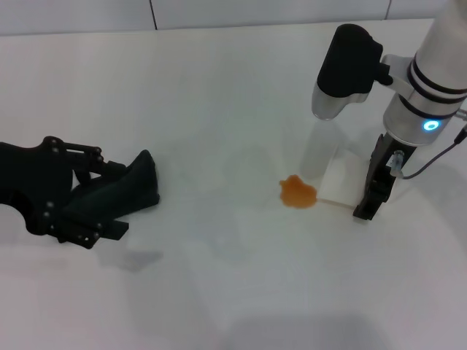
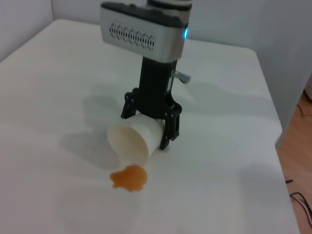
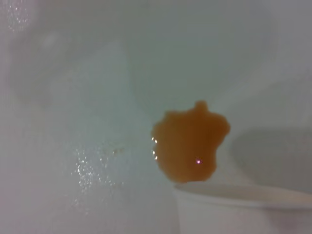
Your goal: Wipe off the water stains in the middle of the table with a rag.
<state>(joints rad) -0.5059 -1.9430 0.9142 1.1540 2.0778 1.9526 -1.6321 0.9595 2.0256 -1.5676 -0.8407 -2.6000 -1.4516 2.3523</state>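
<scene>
While my right claw (image 2: 152, 127) grips the tipped cup (image 2: 132, 140) beside the water stains (image 1: 298, 192), I'd clear it before my left claw (image 1: 120, 197), open by the rag (image 1: 135, 187), sweeps in.

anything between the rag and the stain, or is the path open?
Nothing visible stands between them: bare table runs from the rag by the left pincer to the water stains. The right pincer holds a tipped paper cup just beyond the blot.

Smooth white tabletop (image 1: 219, 292), faintly glossy, catching small glints beside the wet, shiny orange-brown water stains (image 3: 190, 145). The white cup (image 2: 134, 141) looks matt (paper, by its rolled rim). The rag (image 1: 120, 191) reads as soft, matt dark cloth.
</scene>
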